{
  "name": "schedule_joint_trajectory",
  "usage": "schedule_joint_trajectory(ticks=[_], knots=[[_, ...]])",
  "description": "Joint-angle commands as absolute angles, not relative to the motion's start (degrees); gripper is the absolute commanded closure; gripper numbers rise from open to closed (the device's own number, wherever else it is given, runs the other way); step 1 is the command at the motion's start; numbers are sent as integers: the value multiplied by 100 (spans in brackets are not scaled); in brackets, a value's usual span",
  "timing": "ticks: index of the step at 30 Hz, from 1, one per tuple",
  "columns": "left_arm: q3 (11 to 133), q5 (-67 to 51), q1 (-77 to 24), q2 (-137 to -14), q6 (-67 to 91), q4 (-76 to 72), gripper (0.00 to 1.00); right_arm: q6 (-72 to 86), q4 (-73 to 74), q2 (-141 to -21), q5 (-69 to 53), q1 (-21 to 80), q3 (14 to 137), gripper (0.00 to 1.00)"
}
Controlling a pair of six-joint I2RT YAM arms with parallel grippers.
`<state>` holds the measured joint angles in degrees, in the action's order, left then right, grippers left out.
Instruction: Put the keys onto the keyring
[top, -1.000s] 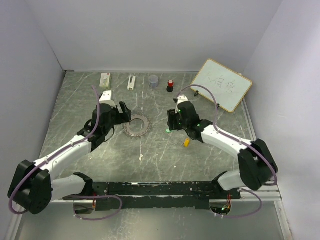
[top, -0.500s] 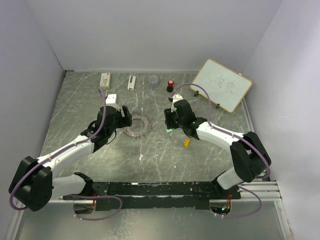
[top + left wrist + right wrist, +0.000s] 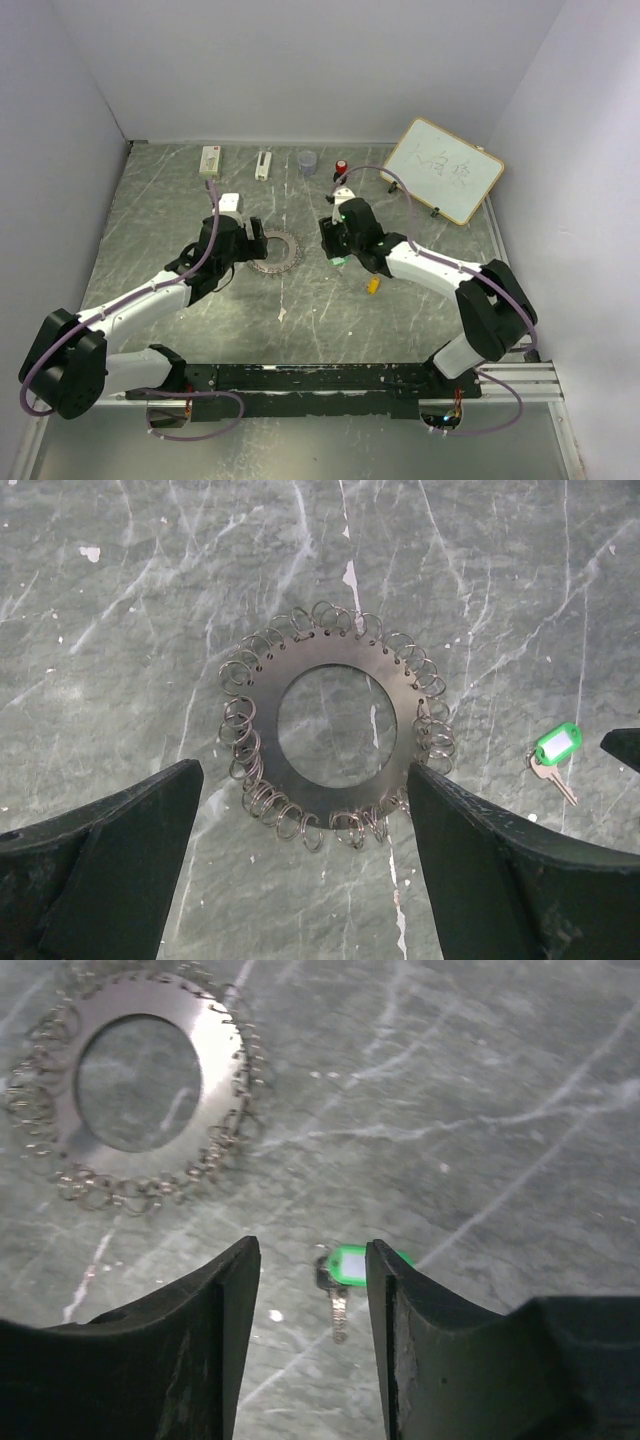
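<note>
Keyring (image 3: pixel 272 250) (image 3: pixel 335 650) (image 3: pixel 220 1070) flat on the tbl (image 3: pixel 300 320), rim packed w/ small wire loops. Green key (image 3: pixel 340 261) (image 3: pixel 556 745) (image 3: pixel 350 1263) lies just right of it; yellow key (image 3: pixel 373 285) is nearer the arm bases. L gripper (image 3: pixel 250 235) (image 3: pixel 303 775) hangs over the ring, jaws wide apart, one finger each side. R gripper (image 3: pixel 335 245) (image 3: pixel 311 1250) over green key, jaws apart, tag btwn the tips; contact unclear.

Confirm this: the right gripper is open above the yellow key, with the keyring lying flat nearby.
Wrong colour: the right wrist view shows the right gripper open above the green key, not yellow. The keyring does lie flat nearby.
</note>
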<state>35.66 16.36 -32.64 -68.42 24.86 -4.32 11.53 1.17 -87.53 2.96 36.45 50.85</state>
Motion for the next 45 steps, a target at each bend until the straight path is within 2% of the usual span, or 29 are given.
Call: schedule_joint_trajectory(ticks=[1,7,15,24,32,45], knots=[[3543,1778,-3330,-6803,2477,-244,7,1158,42,-9010,200,4058,5476,55],[3483,1955,-3331,-6743,2555,-144,8,1285,-11,-9423,196,4535,5787,68],[3370,2102,-3336,-6568,2569,55,9,1265,143,-9909,330,4945,6306,72],[3304,2150,-3332,-6404,2584,151,9,1257,390,-10344,430,5128,6647,72],[3314,2171,-3336,-6469,2600,163,8,1256,523,-10542,493,5178,6819,60],[3267,2243,-3331,-6423,2619,222,8,1249,650,-10812,508,5202,6990,60]])
